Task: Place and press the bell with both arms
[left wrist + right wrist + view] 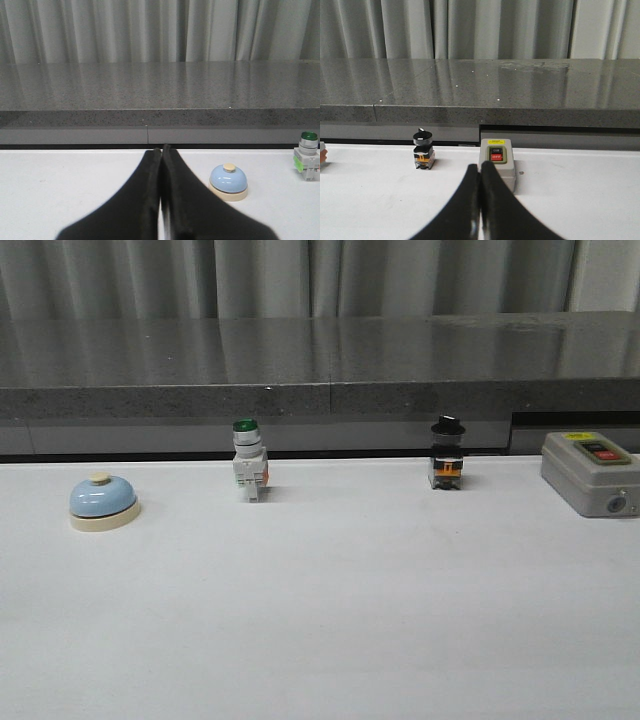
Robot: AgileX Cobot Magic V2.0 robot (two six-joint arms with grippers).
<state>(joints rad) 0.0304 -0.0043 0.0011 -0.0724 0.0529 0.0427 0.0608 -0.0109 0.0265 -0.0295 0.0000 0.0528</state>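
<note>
Both pincers are seen closed tight, with nothing held between the tips. On the left gripper [161,150] the two black fingers are pressed together. On the right gripper [480,166] the same thing is seen. Neither arm can be seen in the front view, so both are judged to be held back from the things on the white table [320,620].

Just past the left pincer's tips, a little to one side, the bell [228,182] is found. It is sitting flat on its cream base and is not touched by anything. In the front view the bell [103,501] is seen far over on the left arm's side.

Several things could go wrong from here. The bell cannot be picked up while the left fingers are shut, so it could be bumped and pushed away if they are not opened first. The blue dome is round and smooth, so it could slip out if it is squeezed too high up.

The wrong thing could also be pressed. A green-capped switch [248,460] is standing beyond the bell from the left pincer. A grey box [496,165] with a red button is right in front of the right pincer, and a black-capped switch [423,149] is off to its side. The right tip could be brought down on one of these by mistake.
</note>
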